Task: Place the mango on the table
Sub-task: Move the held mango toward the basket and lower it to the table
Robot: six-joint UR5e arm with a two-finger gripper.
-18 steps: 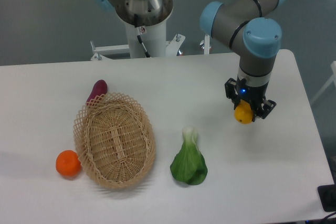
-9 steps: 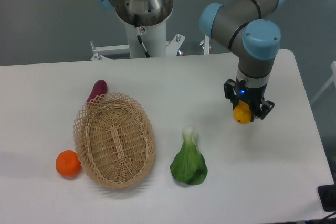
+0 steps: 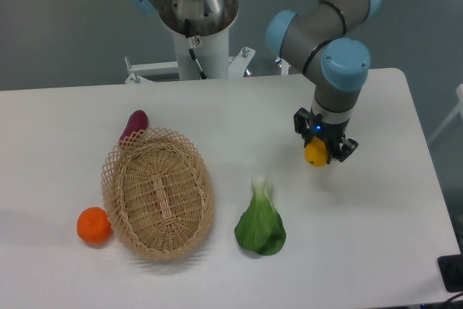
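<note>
The yellow-orange mango (image 3: 315, 155) hangs just above the white table (image 3: 376, 244), right of centre. My gripper (image 3: 317, 151) points straight down and is shut on the mango, so only the fruit's lower part shows between the black fingers. The blue-capped wrist above hides the top of the fruit.
A green leafy vegetable (image 3: 260, 223) lies on the table below and left of the gripper. An oval wicker basket (image 3: 158, 193) stands at the left, with a purple eggplant (image 3: 134, 126) at its far rim and a round orange (image 3: 94, 225) at its near left.
The arm has carried the mango to the left and slightly toward the back of the table. The other objects have not moved.
</note>
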